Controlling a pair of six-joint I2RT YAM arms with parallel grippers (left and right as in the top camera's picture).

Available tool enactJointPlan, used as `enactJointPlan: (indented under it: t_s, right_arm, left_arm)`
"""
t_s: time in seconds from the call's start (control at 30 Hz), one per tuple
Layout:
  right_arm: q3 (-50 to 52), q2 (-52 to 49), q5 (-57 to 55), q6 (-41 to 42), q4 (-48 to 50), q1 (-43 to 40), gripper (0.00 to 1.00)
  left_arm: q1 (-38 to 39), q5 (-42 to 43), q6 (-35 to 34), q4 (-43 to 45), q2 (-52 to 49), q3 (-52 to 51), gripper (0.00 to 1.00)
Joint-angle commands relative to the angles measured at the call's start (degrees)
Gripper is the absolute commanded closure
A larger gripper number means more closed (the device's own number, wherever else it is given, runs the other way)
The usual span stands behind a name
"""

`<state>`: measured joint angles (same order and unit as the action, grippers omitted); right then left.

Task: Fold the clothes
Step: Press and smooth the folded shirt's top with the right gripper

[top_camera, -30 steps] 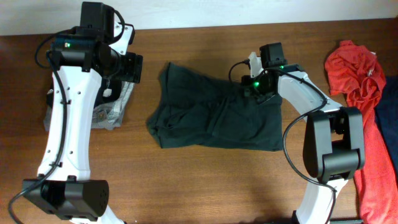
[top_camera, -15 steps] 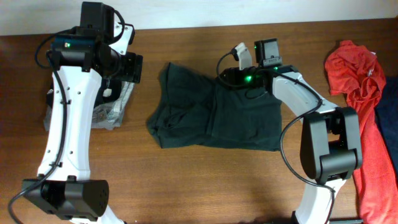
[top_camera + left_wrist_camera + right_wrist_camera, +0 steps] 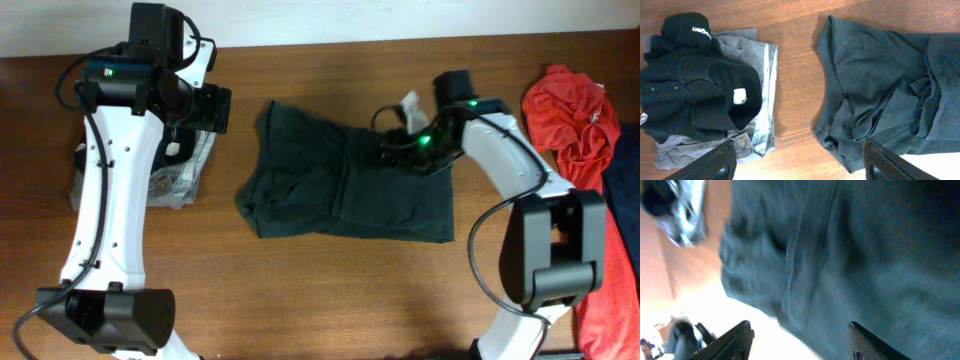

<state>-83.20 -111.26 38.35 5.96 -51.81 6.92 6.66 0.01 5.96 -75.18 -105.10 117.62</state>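
The clothes on the table are chiefly a very dark T-shirt (image 3: 345, 185), crumpled and partly folded, lying mid-table. My right gripper (image 3: 396, 148) hovers over its upper right part. In the blurred right wrist view the shirt (image 3: 840, 255) fills most of the frame, and that gripper (image 3: 800, 342) is open with nothing pinched between its fingers (image 3: 875, 345). My left gripper (image 3: 214, 110) hangs at the upper left, away from the shirt. It is open in its wrist view (image 3: 800, 167), above bare wood between the shirt (image 3: 880, 85) and a folded pile (image 3: 700, 95).
The folded pile (image 3: 180, 170), a black polo on a grey garment, sits at the left edge. A red garment (image 3: 575, 130) and a blue one (image 3: 625, 180) lie heaped at the right edge. Bare wood shows in front of the shirt.
My right gripper has opened and let go of the shirt, then lifted a little over the shirt's upper right. The left arm has stayed put.
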Motion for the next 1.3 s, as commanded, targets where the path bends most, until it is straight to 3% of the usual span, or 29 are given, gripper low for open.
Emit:
enactJointPlan:
  t_s: [0.0,0.17,0.23,0.43,0.53,0.57,0.6,0.67,0.8,0.87,0.9,1.13,1.27]
  right_arm:
    - [-0.33,1.05,-12.72,0.81,-2.71,8.46,0.37]
    - [-0.33,0.83,-25.0,9.94,-4.09,16.48,0.37]
    - [-0.33,0.5,-27.69,13.25,-3.26,18.97,0.3]
    - [-0.26,-1.86,-35.82,18.58,-2.34,21.94,0.33]
    - [-0.24,-3.37,-35.21,18.58,-0.87,21.99,0.44]
    - [-0.24,-3.41,-34.18,18.56,-0.39,22.05,0.52]
    - [-0.22,-3.54,-32.7,18.56,0.15,22.08,0.68]
    - [-0.24,-3.54,-31.01,18.56,0.83,22.08,0.78]
    - [-0.24,-3.52,-30.45,18.36,0.83,22.05,0.78]
    - [-0.22,-3.52,-30.45,18.38,0.15,22.05,0.48]
    - [-0.22,-3.54,-30.4,18.6,-0.31,22.05,0.45]
    - [4.15,-3.56,-29.7,21.57,5.29,23.69,0.46]
    - [5.42,-3.56,-30.47,22.01,7.3,25.14,0.6]
  left_arm:
    - [-0.33,0.63,-0.72,0.31,1.46,0.79,0.2]
    - [-0.33,0.63,-0.72,0.09,1.46,0.79,0.2]
    - [-0.33,0.63,-0.72,-0.11,1.46,0.79,0.19]
    - [-0.33,0.63,-0.72,-0.85,1.46,0.79,0.19]
    - [-0.33,0.66,-0.74,-0.81,1.46,0.79,0.19]
    - [-0.33,0.68,-0.74,-0.81,1.46,0.79,0.19]
    - [-0.33,0.66,-0.74,-0.85,1.46,0.79,0.19]
    - [-0.33,0.66,-0.74,-0.85,1.46,0.79,0.19]
    - [-0.33,0.63,-0.72,-1.18,1.46,0.79,0.19]
    - [-0.33,0.66,-0.74,-1.22,1.46,0.79,0.19]
    - [-0.33,0.66,-0.74,-1.2,1.46,0.79,0.2]
    - [-0.33,0.66,-0.74,-1.2,1.46,0.79,0.2]
    - [-0.33,0.66,-0.74,-1.31,1.46,0.79,0.2]
